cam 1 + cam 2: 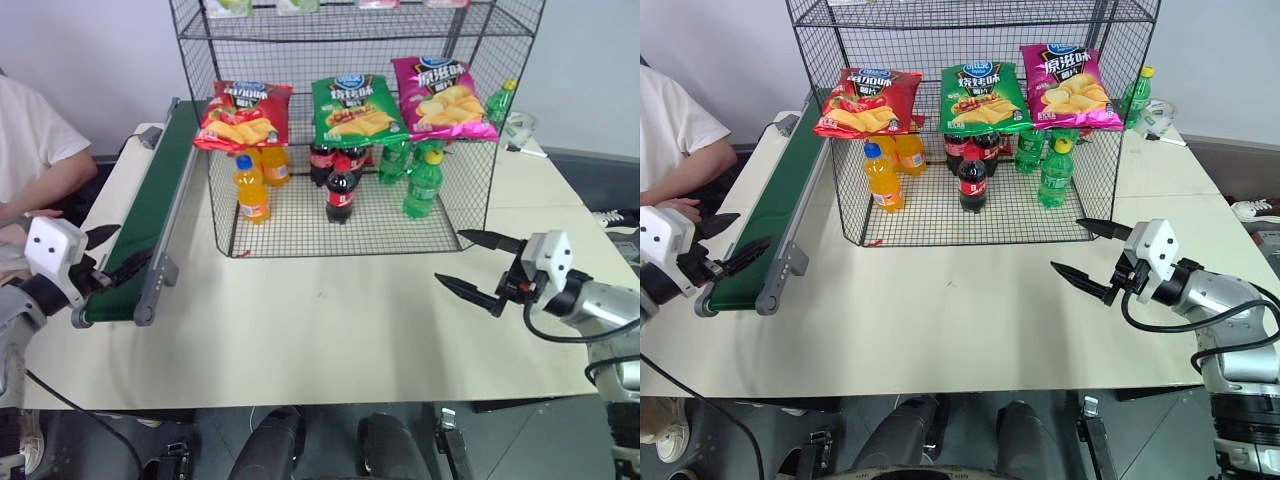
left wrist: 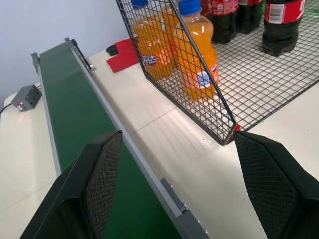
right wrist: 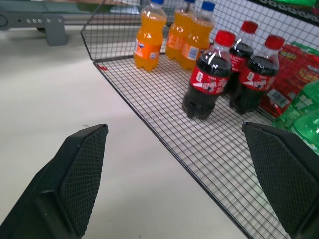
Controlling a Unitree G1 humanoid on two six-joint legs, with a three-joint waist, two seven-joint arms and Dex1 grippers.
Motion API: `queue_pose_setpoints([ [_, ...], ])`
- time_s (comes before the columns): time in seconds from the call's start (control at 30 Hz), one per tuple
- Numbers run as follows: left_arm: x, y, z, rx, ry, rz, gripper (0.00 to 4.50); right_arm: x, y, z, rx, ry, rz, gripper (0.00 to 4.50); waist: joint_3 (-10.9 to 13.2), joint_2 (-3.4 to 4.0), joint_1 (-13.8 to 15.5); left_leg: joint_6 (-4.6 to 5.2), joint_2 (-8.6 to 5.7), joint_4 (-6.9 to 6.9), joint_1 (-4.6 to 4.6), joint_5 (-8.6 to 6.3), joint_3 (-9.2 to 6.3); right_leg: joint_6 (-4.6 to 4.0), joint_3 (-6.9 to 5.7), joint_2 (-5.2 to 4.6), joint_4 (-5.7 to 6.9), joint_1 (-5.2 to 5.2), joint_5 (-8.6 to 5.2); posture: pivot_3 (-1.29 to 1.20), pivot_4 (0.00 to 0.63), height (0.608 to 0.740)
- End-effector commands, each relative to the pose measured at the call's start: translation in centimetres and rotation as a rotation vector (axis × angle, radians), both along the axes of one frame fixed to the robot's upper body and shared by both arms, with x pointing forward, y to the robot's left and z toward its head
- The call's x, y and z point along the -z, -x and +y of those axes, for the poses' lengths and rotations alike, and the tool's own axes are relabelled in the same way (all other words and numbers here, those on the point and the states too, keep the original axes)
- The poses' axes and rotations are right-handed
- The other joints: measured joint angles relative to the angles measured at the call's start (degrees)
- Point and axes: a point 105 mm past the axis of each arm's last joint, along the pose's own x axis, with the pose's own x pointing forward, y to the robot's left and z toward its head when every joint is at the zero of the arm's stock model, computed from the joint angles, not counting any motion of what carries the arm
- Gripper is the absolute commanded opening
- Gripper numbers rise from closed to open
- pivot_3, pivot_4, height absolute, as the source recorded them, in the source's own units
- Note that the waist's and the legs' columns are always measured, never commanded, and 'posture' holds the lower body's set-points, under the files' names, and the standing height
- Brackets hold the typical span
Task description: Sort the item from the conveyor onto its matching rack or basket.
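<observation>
On the black wire rack (image 1: 350,120), beside green and pink bags, red chip bag (image 1: 243,115) with blue oval logo, its writing too small to read; conveyor (image 1: 150,215) bare, top shelf cut off; left gripper (image 1: 730,242) and right gripper (image 1: 476,264) both spread apart, holding nothing.

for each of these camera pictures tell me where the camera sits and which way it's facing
Head views: on the robot's head, looking forward and down at the table, rack and conveyor; both arms show.
Left wrist view: along the open left claw, toward the conveyor and orange bottles.
Right wrist view: along the open right claw, toward the cola bottles.
Both wrist views share the rack floor and orange bottles.
</observation>
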Motion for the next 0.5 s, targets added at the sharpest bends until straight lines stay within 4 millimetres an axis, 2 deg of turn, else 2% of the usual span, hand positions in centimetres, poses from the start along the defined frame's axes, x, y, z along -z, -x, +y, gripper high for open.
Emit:
queue_pose_setpoints([
  [0.03, -1.11, 0.16, 0.12, 0.010, -0.048, -0.039, 3.69, -0.97, 0.01, 0.24, -0.014, -0.001, -0.044, 4.50, 0.00, 0.00, 0.01, 0.00, 0.00, -0.01, 0.00, 0.00, 0.00, 0.00, 0.00, 0.00, 0.00, 0.00, 0.00, 0.00, 0.150, 0.740],
  [0.5, -1.83, -0.05, 0.52, 0.025, -0.015, -0.064, 3.69, -1.07, -0.25, 0.43, -0.014, -0.004, -0.052, 4.50, 0.01, 0.00, 0.00, -0.01, 0.00, -0.07, 0.00, -0.01, 0.00, 0.00, 0.00, 0.00, -0.09, -0.01, 0.00, 0.00, 0.150, 0.740],
])
